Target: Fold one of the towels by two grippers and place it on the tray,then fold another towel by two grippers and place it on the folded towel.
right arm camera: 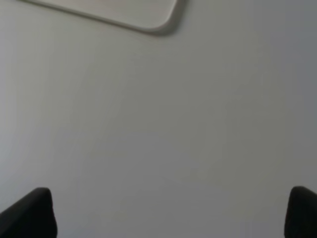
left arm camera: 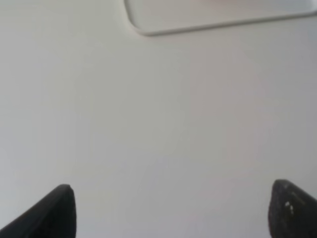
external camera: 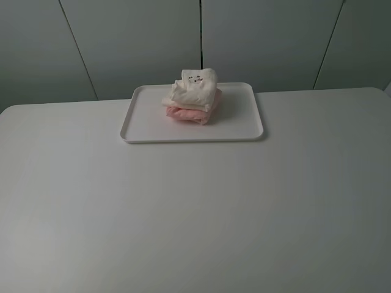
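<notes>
On the tray [external camera: 146, 122] you see the cream towel [external camera: 194, 90] stacked on the pink towel [external camera: 190, 113]; both end effectors [left arm camera: 171, 210] [right arm camera: 171, 213] seem spread wide and empty above the counter [external camera: 195, 207]

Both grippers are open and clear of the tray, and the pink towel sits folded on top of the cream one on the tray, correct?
Not quite: the stack order is reversed. The exterior high view shows the cream towel on top of the pink towel on the tray. The rest holds: left gripper and right gripper are open, clear of the tray.
</notes>
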You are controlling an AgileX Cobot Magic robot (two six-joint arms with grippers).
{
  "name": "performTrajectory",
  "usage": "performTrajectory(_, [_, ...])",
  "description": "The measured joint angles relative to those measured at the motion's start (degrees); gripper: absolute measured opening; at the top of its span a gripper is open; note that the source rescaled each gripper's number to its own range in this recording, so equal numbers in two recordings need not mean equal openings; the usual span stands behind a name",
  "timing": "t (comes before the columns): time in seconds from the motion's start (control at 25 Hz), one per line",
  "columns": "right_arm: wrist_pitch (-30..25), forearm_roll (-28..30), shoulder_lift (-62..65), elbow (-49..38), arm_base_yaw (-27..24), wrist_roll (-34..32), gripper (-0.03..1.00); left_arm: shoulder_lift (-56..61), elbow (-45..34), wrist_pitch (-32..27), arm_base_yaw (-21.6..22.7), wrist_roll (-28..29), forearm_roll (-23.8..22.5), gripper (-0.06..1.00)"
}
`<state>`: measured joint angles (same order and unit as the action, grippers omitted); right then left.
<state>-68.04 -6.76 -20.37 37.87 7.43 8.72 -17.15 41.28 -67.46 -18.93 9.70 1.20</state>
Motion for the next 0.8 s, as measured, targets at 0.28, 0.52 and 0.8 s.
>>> performTrajectory(0.28, [-1.9,0.0,14.1,-2.7,0.5,-2.2,1.00,10.8,0.0,-2.5,0.0,0.1,-1.2,1.00])
performTrajectory(0.52, [-2.2,0.0,20.2,-3.9,0.5,-2.3,1.00,16.8,0.0,-2.8,0.0,-0.8,-2.4,1.00])
performTrajectory(0.8, [-1.9,-0.6,20.3,-6.3,0.5,-2.3,1.00,17.1,-6.5,-2.8,0.0,-2.5,-2.1,1.00])
